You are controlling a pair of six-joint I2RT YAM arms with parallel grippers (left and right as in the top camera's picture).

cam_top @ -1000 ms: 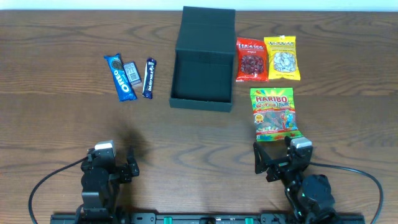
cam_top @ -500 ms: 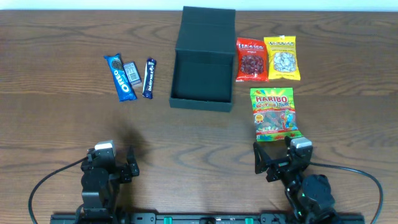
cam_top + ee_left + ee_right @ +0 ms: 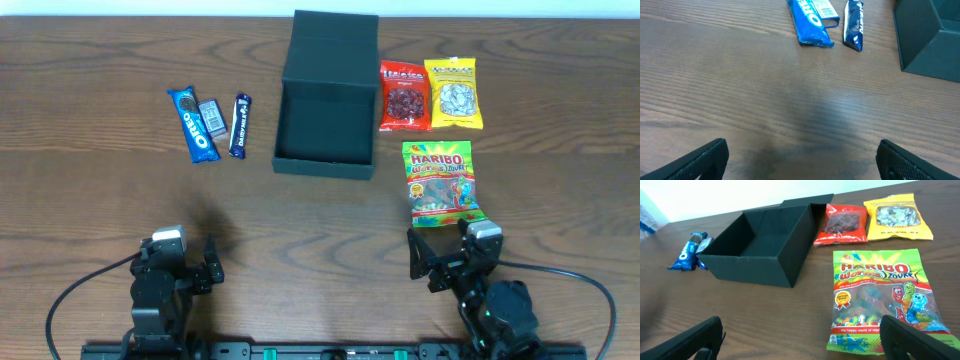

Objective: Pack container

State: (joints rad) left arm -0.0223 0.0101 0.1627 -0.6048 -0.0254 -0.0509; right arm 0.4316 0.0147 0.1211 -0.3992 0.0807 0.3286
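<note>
The dark teal container [image 3: 325, 125] stands open at the table's middle back, its lid [image 3: 333, 48] folded away behind it; its inside looks bare [image 3: 760, 237]. Left of it lie an Oreo packet [image 3: 192, 124], a small grey packet [image 3: 211, 117] and a dark blue bar [image 3: 240, 125]. To the right are a red packet [image 3: 404, 96], a yellow packet [image 3: 454, 93] and a Haribo worms bag [image 3: 444, 183]. My left gripper [image 3: 801, 161] is open over bare wood near the front edge. My right gripper [image 3: 805, 340] is open too, its right finger just short of the Haribo bag [image 3: 879, 300].
Black cables [image 3: 70, 290] loop outward from both grippers down to the table's front edge. The wood table [image 3: 100, 200] runs wide on both sides of the container. A white wall [image 3: 730, 195] shows behind the table's far edge.
</note>
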